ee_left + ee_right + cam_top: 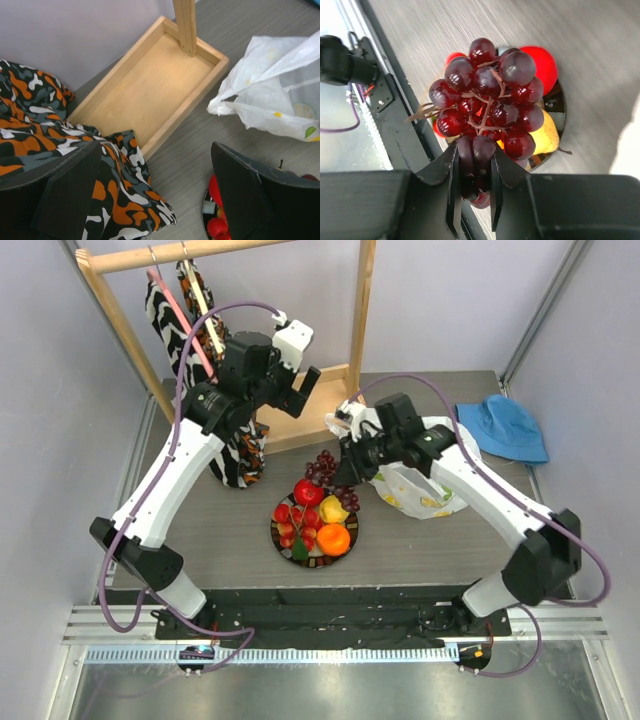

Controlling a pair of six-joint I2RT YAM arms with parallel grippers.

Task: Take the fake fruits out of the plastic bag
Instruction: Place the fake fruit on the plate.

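**Grapes in hand over the plate; bag contents unconfirmed**

My right claw is clenched on the near end of the dark purple plastic grape bunch, with both fingers pressed against the nearest grapes. The bunch hangs clear of the table.

Directly below the bunch lies a small dark round plate. It holds a glossy red apple, a yellow pear, an orange and a cluster of small red berries.

The thin crinkly white plastic bag lies slumped just beside this claw, on its outer side. Yellow and green marks show on the bag. I cannot tell whether these are print or a fruit inside.

My left claw is released, jaws wide and holding nothing. It hangs above a camouflage-patterned cloth, with a shallow wooden tray just ahead.

Assessment: four fruits are out. The grapes are out of the bag but not yet set down. Remaining steps are placing them and checking the bag.
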